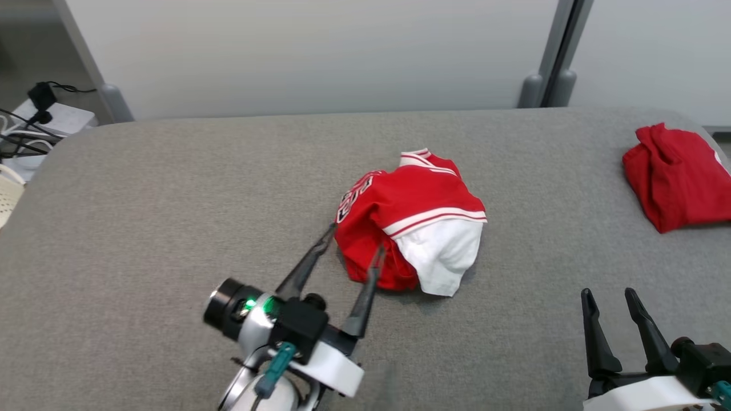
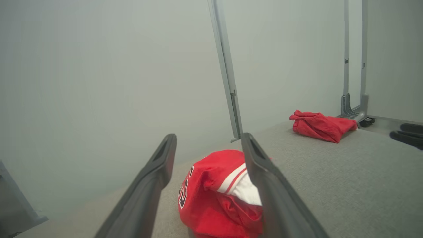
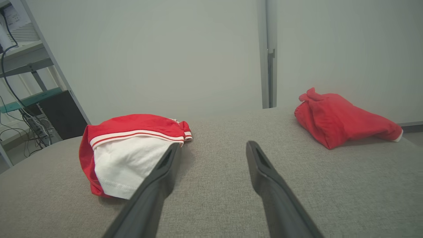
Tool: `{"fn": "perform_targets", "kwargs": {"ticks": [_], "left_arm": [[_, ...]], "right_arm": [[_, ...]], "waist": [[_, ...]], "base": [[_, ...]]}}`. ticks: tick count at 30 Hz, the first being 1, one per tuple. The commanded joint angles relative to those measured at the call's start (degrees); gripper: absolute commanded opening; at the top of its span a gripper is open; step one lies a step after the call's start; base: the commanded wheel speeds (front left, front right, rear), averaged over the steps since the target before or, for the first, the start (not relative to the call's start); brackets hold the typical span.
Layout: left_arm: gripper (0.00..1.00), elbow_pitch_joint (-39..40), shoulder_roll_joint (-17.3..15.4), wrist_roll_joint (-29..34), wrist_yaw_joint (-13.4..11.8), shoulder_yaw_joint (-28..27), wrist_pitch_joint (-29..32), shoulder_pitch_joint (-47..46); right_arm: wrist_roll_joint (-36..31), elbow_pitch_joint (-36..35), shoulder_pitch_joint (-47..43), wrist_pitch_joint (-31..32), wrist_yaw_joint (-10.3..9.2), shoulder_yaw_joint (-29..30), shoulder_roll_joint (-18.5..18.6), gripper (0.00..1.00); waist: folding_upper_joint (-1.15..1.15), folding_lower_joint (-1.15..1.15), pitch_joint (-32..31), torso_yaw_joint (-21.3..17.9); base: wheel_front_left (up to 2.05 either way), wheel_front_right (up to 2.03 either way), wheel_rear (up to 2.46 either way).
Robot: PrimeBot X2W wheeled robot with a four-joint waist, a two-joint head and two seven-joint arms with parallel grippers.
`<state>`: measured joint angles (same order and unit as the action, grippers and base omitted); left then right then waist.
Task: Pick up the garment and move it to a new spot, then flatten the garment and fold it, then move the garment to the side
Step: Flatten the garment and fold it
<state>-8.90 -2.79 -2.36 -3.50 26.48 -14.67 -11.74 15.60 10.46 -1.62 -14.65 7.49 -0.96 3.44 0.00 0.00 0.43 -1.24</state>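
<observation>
A crumpled red and white garment (image 1: 414,220) with white stripes and dark lettering lies bunched in the middle of the grey table (image 1: 171,200). My left gripper (image 1: 355,240) is open at the garment's near left edge, one finger beside the cloth and the other over its red fold. Through the left wrist camera the garment (image 2: 214,195) sits between and just beyond the two fingers. My right gripper (image 1: 608,292) is open and empty at the lower right, well apart from the cloth. The right wrist camera looks at the garment (image 3: 129,152) from its white side.
A second red garment (image 1: 677,177) lies bunched at the table's far right edge. A pale wall panel (image 1: 320,51) with grey posts stands behind the table. Cables and a white box (image 1: 40,123) sit off the table's far left corner.
</observation>
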Motion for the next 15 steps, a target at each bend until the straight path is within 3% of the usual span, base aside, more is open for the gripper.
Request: {"fn": "perform_targets", "kwargs": {"ticks": [1,11,15], "left_arm": [[1.0,0.46,-0.09,0.16,0.72,-0.8,-0.33,-3.46],[1.0,-9.36,-0.09,-0.05,7.28,12.62,-0.33,-15.25],[1.0,-15.72,-0.09,1.34,8.62,17.87,-0.33,-19.52]], "right_arm": [[0.35,-1.23,2.51,-0.35,0.0,-1.37,0.94,1.0],[0.68,-2.07,7.13,-0.35,0.0,-2.65,1.17,1.0],[0.86,-2.22,8.77,-0.35,0.0,-2.98,1.02,1.0]], "waist": [[0.0,0.0,1.35,-1.27],[0.0,0.0,9.64,-7.12],[0.0,0.0,12.14,-9.65]], "base": [[0.0,0.0,0.0],[0.0,0.0,0.0],[0.0,0.0,0.0]]}}
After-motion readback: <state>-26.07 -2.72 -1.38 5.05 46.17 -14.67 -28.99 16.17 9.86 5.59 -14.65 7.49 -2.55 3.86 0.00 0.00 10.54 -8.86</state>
